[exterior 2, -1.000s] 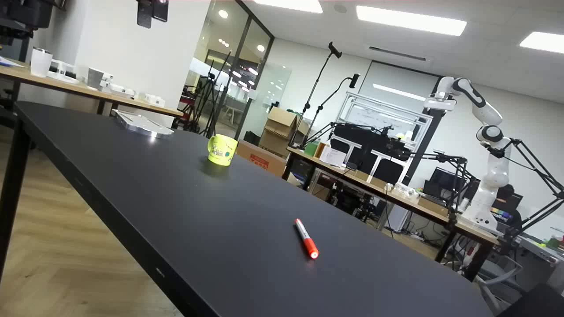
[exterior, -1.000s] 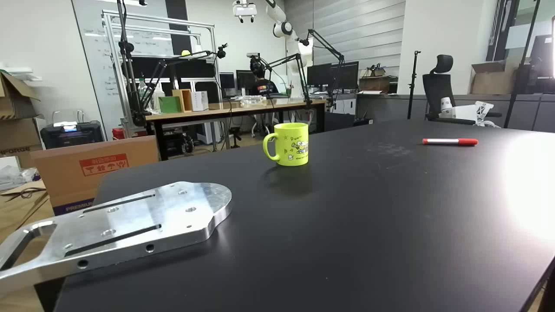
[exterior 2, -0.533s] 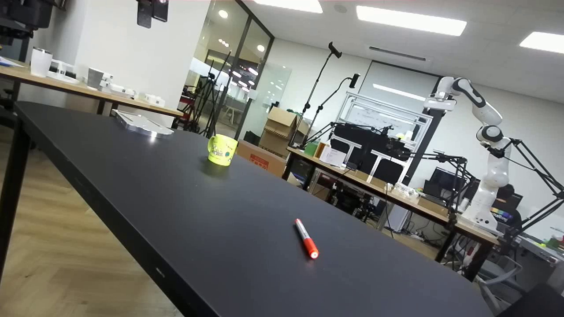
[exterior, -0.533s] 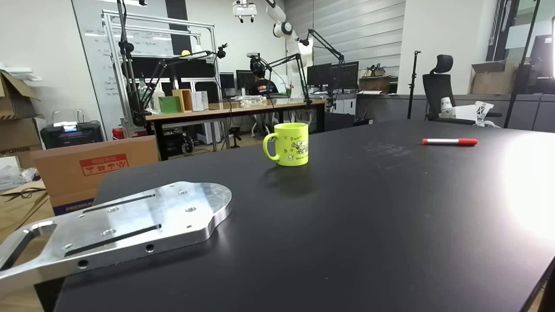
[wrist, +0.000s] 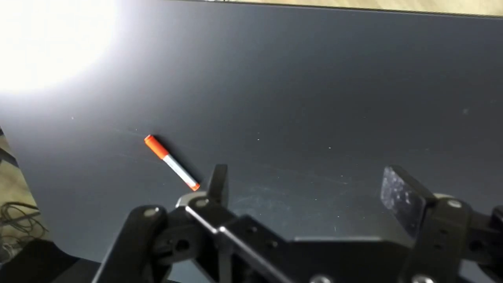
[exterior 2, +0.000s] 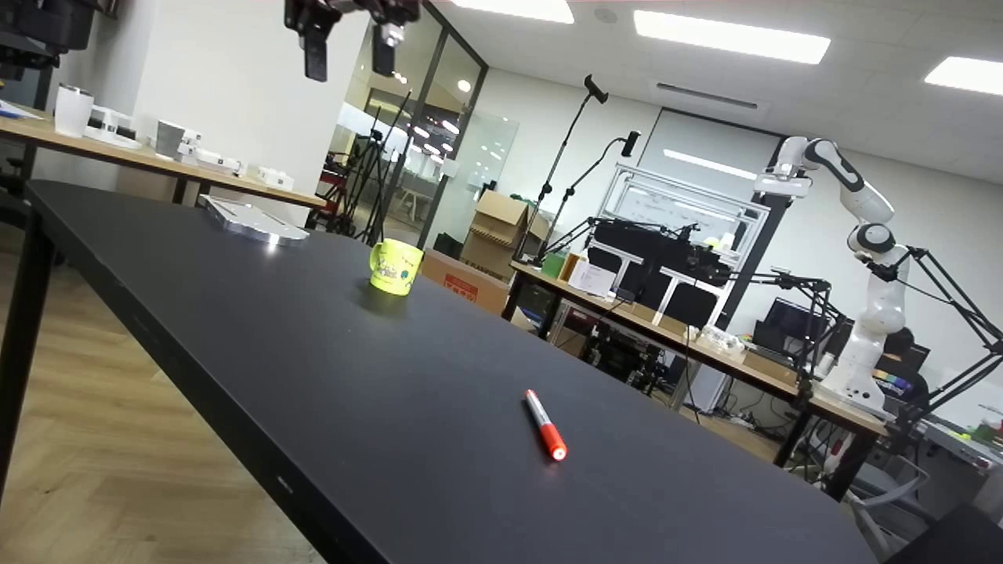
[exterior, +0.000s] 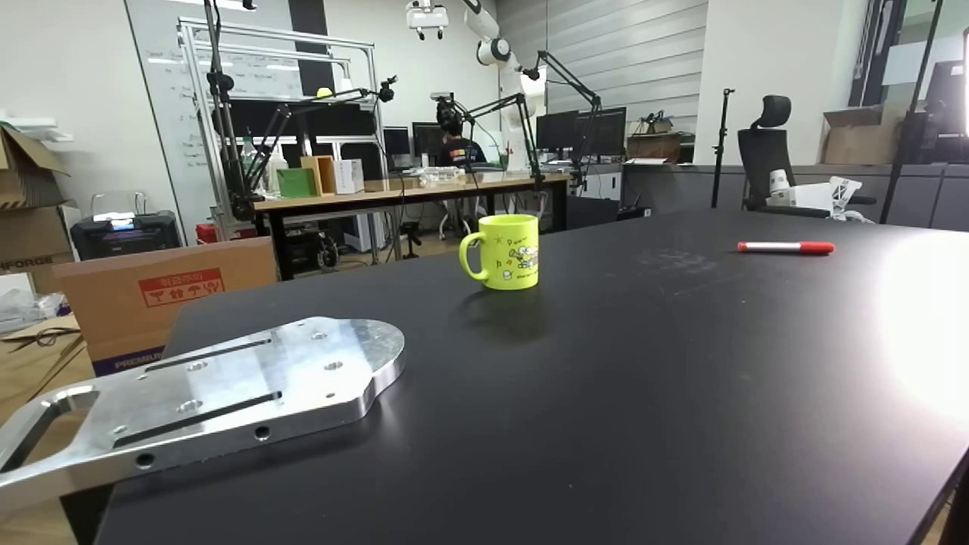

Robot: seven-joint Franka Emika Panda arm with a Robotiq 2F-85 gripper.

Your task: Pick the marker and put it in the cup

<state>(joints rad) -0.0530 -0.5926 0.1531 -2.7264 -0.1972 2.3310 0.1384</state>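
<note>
Gripper (wrist: pixel 306 177) spread wide, cup (exterior: pixel 506 253) upright, marker (wrist: pixel 171 162) lying outside

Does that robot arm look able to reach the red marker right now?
Probably yes. The open tool hangs above the table, and no object shows between it and the red marker. The marker lies outside its fingers, though, so the tool would likely shift sideways before lowering.
</note>
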